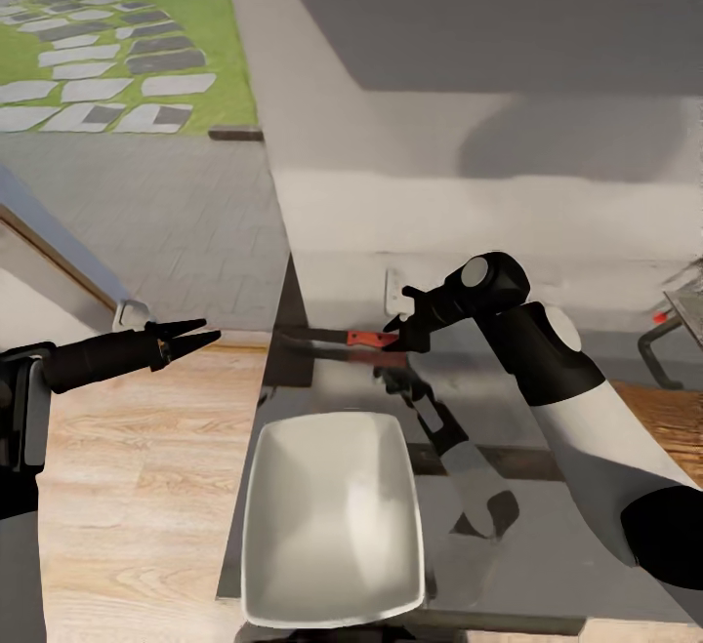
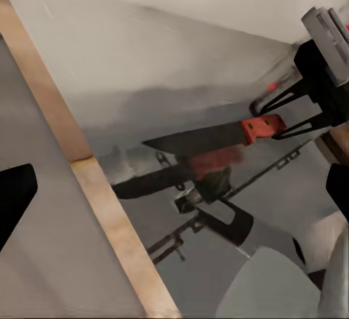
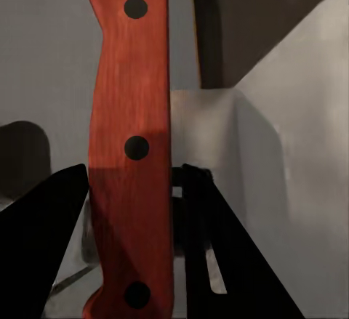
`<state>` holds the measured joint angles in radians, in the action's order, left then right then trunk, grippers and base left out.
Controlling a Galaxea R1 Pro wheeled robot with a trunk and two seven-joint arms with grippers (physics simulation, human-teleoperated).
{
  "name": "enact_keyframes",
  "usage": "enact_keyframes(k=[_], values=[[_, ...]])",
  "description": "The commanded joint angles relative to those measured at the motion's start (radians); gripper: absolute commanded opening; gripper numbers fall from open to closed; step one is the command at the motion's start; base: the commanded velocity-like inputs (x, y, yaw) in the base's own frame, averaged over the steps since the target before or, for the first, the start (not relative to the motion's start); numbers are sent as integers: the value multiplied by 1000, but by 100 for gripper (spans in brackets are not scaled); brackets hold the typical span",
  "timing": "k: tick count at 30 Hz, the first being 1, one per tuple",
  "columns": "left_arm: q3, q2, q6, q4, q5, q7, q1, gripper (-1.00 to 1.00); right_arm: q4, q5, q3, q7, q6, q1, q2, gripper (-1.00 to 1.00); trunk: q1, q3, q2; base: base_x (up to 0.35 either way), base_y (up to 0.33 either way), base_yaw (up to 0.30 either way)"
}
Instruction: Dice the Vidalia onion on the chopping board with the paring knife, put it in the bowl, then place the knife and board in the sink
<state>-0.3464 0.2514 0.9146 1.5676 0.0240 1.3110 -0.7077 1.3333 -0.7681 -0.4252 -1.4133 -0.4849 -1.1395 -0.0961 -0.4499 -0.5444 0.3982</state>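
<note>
My right gripper is shut on the orange-red handle of the paring knife, holding it level just above the grey countertop, with the dark blade pointing left. In the right wrist view the handle stands between the black fingers. The left wrist view has the knife with its reflection below it. The white square bowl sits near the counter's front edge, below the knife. A piece of the brown chopping board and the sink's tap lie at the far right. The onion is out of view. My left gripper hangs open over the floor, left of the counter.
The counter's left end borders a wooden floor. A grey wall with a white outlet runs behind the worktop. Grey paving and a lawn lie beyond at the upper left.
</note>
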Motion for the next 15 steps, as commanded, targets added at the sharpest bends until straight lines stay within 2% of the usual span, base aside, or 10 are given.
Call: enact_keyframes(k=[1,6,15], values=[[0,0,10,0,2,2,-1,100,1,-3,-2,-4,-11,-1,-1,-100,0,-1,2,-268,0,0],[0,0,10,0,2,2,0,100,1,-3,-3,-4,-11,-1,-1,-100,0,0,2,-203,0,0],[-1,0,10,0,2,2,0,100,1,-3,-3,-4,-11,-1,-1,-100,0,8,2,-31,0,0]])
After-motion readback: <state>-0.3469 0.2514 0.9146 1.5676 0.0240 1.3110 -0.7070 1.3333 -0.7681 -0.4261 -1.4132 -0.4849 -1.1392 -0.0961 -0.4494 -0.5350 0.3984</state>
